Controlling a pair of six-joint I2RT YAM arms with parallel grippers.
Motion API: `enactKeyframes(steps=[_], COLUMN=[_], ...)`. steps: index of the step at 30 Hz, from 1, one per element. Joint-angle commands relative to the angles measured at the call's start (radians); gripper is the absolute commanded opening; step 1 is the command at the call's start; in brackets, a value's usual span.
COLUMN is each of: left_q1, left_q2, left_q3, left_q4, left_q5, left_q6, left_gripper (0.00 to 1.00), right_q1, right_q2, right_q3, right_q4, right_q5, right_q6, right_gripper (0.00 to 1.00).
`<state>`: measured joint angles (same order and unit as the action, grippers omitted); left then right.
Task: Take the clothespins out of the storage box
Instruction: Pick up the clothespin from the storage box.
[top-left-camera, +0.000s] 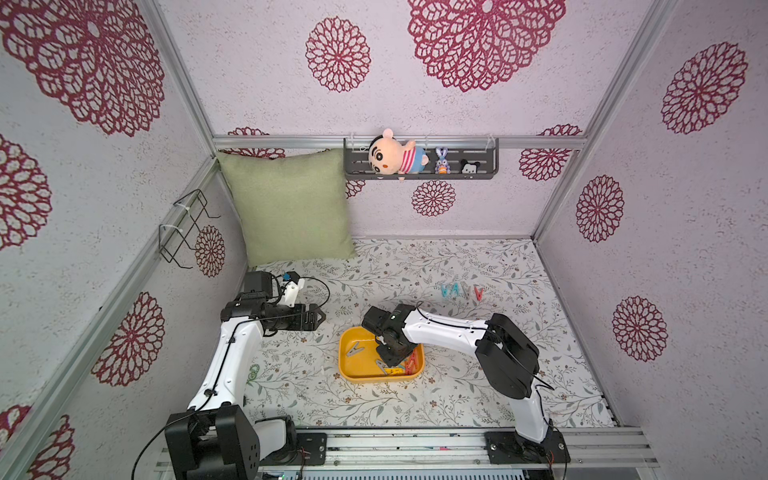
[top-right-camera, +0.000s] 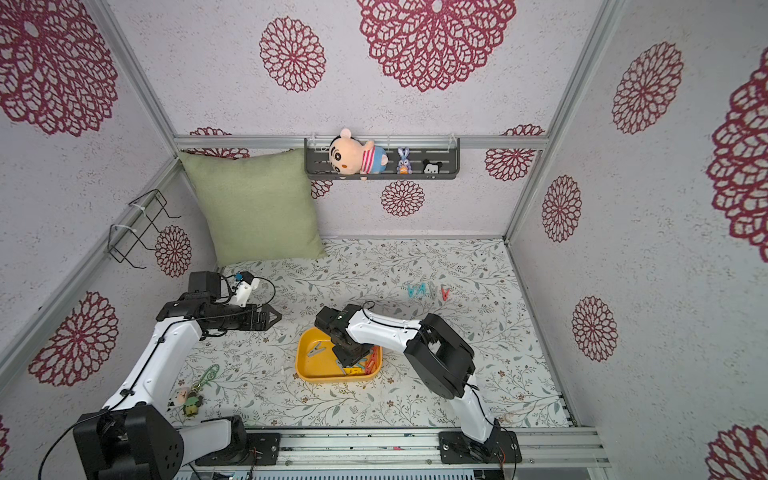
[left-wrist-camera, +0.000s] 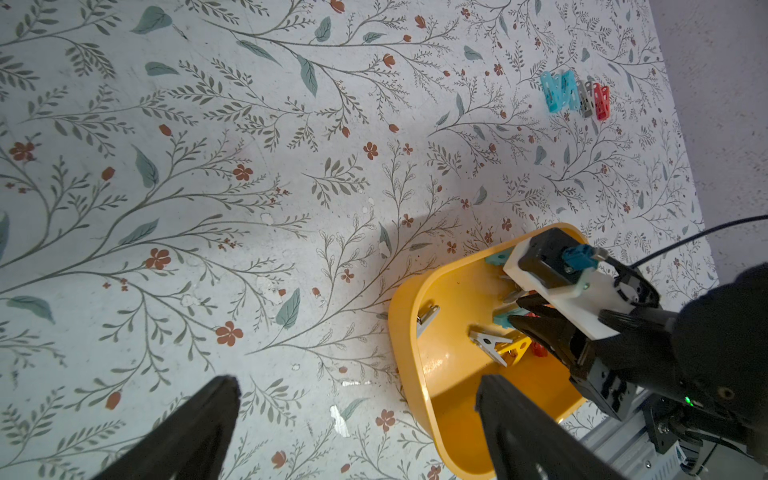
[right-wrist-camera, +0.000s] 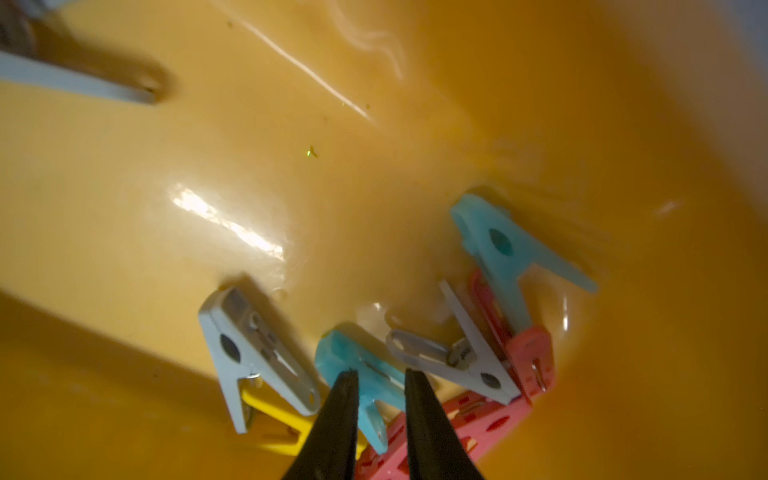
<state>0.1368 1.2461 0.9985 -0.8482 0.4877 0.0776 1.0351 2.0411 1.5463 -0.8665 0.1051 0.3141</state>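
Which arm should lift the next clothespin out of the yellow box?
The right. The right gripper is down inside the storage box, jaws either side of a teal clothespin. The left gripper hangs wide open off to the box's side, holding nothing.

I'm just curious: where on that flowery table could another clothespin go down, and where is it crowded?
Free: the wide stretch between the green pillow and the row of clothespins, and the strip between the storage box and the front rail. Crowded: the box corner where the right gripper reaches among piled pins.
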Motion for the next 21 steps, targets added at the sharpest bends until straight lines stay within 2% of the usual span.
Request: enactKeyframes(steps=[1,12,21], left_q1=[0.011,0.011,0.012], left_q2=[0.004,0.006,0.004], left_q3=[0.008,0.008,0.008], left_q4=[0.024,0.023,0.022], left_q5=[0.011,0.01,0.015], left_q6=[0.004,0.005,0.007], left_gripper=[0.97,0.97,0.98], right_q1=[0.007,-0.003,-0.031], right_q2=[0.013,0.022,0.026], right_q3=[0.04,0.057,0.07], right_q4=[-0.016,-0.054,-0.059], right_q5=[0.039,0.071,0.057], right_q6=[-0.089,-0.223,-0.272], right_gripper=[0.25,0.25,0.25])
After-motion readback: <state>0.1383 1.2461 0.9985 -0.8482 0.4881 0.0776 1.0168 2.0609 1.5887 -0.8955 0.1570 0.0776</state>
